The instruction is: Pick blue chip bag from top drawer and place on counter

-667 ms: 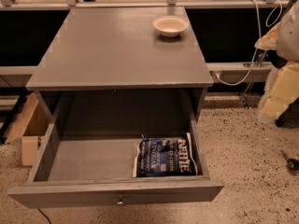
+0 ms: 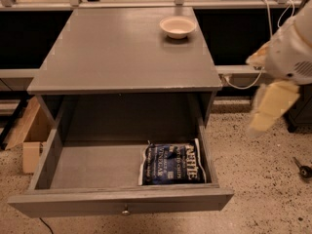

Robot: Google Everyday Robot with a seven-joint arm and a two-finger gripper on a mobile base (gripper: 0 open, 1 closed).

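Our one gripper (image 2: 267, 112), a blurred cream-coloured piece hanging below the rounded white arm (image 2: 292, 52), hovers at the right side of the view. It is off the cabinet's right flank, higher than the counter top and above the floor. It is spread wide open, and it holds nothing we can see.

We count one crinkly dark navy-blue chip bag (image 2: 171, 164) with large white lettering. It lies flat in the front right corner of the one wide, shallow grey wooden top drawer (image 2: 92, 167), just beside its right wall. The drawer is pulled fully out, with one small round metal knob (image 2: 126, 211) at its front centre. On the flat, matte grey counter (image 2: 122, 52) above stands one small white bowl (image 2: 178, 27), near the back right corner, well apart from the bag.

Against the earlier frame, the gripper and arm sit further in from the right edge, nearer the cabinet. Bag, bowl and drawer lie as they did.

The counter's front edge looks scuffed pale. The floor (image 2: 263, 189) is speckled stone. An open cardboard box (image 2: 27, 140) stands to the left of the drawer, a small dark object (image 2: 303, 169) lies on the floor at far right, and a white cable (image 2: 243, 86) loops behind the cabinet.
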